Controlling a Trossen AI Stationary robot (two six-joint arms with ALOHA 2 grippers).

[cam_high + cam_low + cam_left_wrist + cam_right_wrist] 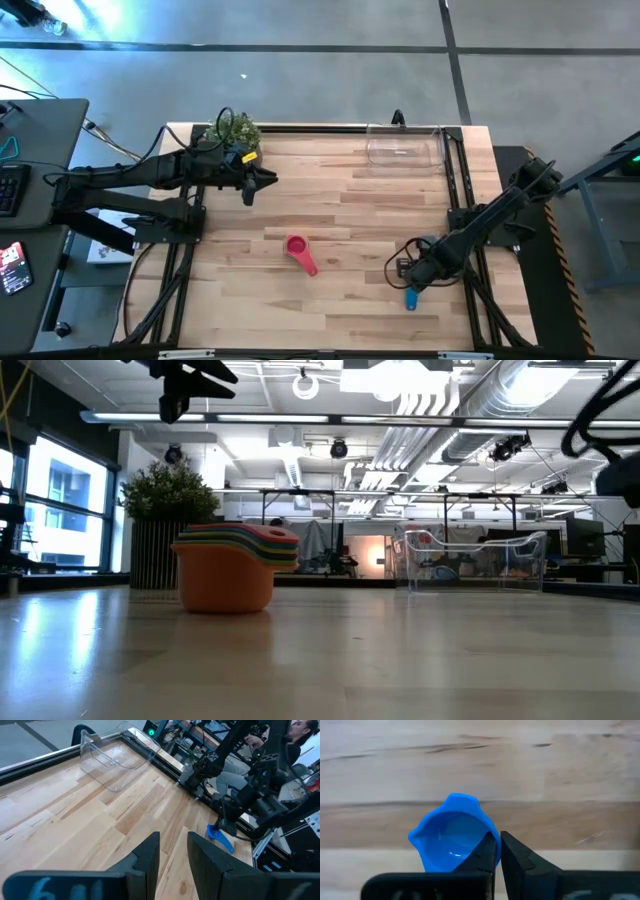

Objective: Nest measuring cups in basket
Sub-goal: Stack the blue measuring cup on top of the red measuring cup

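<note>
Small blue plastic measuring cup (452, 837) on the wooden tabletop (350, 220) near its right edge, rim pinched in right gripper (497, 851) jaws. Might slip out: thin rim hold. Pointing down low over it. Left gripper (172, 851) raised by the plant, jaws narrowly parted, empty.

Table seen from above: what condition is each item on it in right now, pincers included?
Small blue plastic measuring cup: open side up, rim pinched by the right pincer.
Stack of coloured plastic measuring cups: nested, upright mid-table, nothing touching it.
Clear plastic rectangular basket: upright, empty.
Potted green plant: upright at the table's far left corner.
Right pincer: shut on the blue cup's rim.
Left pincer: open, empty, raised near the plant.
</note>
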